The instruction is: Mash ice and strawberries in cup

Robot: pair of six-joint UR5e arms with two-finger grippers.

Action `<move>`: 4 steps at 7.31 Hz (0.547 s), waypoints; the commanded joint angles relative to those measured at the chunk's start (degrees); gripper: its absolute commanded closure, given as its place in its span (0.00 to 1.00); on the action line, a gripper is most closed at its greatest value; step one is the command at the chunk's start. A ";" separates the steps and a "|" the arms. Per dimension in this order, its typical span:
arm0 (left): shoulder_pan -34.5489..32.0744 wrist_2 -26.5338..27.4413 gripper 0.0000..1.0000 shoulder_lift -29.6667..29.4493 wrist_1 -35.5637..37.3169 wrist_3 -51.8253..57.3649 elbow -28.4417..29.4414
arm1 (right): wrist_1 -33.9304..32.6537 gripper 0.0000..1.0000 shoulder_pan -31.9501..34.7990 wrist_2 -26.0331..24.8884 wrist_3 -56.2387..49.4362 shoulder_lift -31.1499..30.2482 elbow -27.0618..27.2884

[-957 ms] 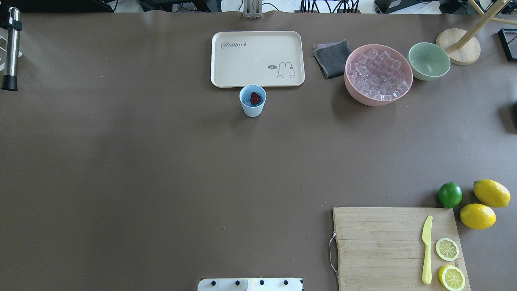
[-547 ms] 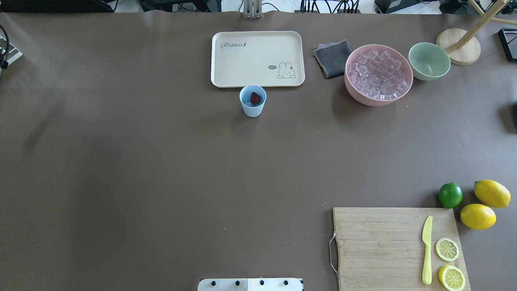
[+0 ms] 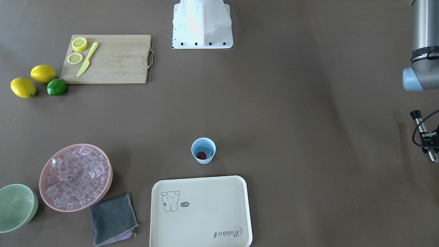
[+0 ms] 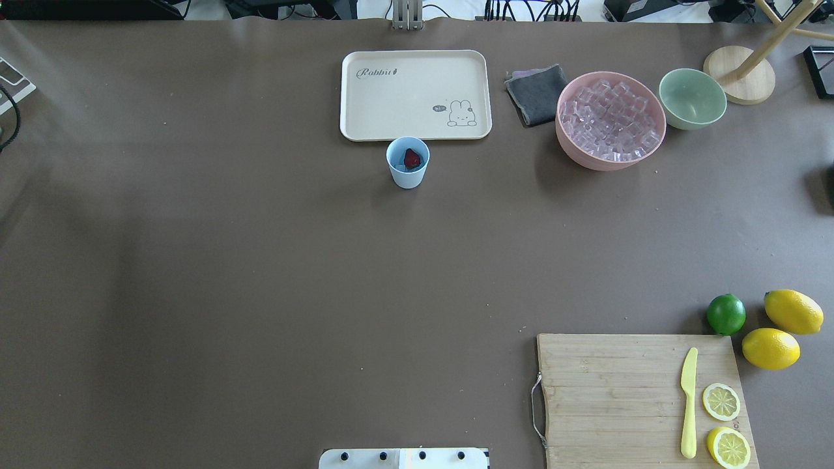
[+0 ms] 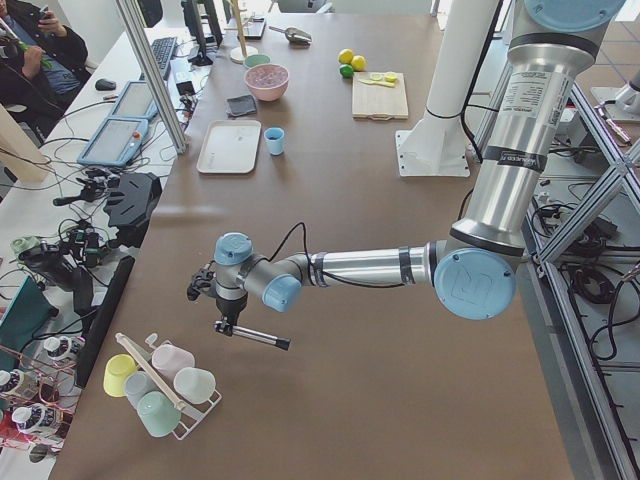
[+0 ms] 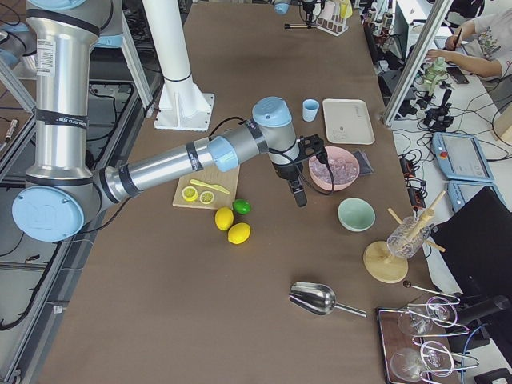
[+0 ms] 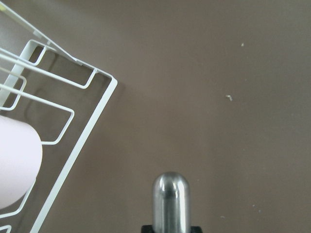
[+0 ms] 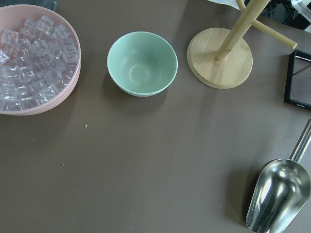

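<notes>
Light-blue tapered cup (image 4: 407, 170), upright, one lumpy dark-red strawberry (image 4: 412, 158) inside; well apart from left gripper (image 3: 429, 140), which is clamped on steel muddler (image 3: 420, 125). Cannot tell how open the right gripper (image 6: 297, 194) is; glassy pinkish ice (image 4: 609, 120) heaped in pink bowl (image 4: 580, 155) near it.

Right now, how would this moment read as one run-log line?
cup: strawberry inside | ice: in pink bowl | left pincer: shut on metal rod, far from cup | right pincer: state unclear
</notes>
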 commanded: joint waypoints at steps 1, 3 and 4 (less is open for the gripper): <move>0.18 -0.07 1.00 1.76 0.04 -0.11 0.20 | 0.53 0.00 -0.43 -0.54 -0.06 0.48 -0.13; 2.37 0.19 0.93 1.76 -0.05 0.24 0.64 | 0.53 0.00 -0.52 -0.63 -0.06 0.66 -0.12; 2.55 0.02 0.64 1.76 -0.40 0.50 0.56 | 0.53 0.00 -0.78 -0.63 -0.23 0.83 -0.39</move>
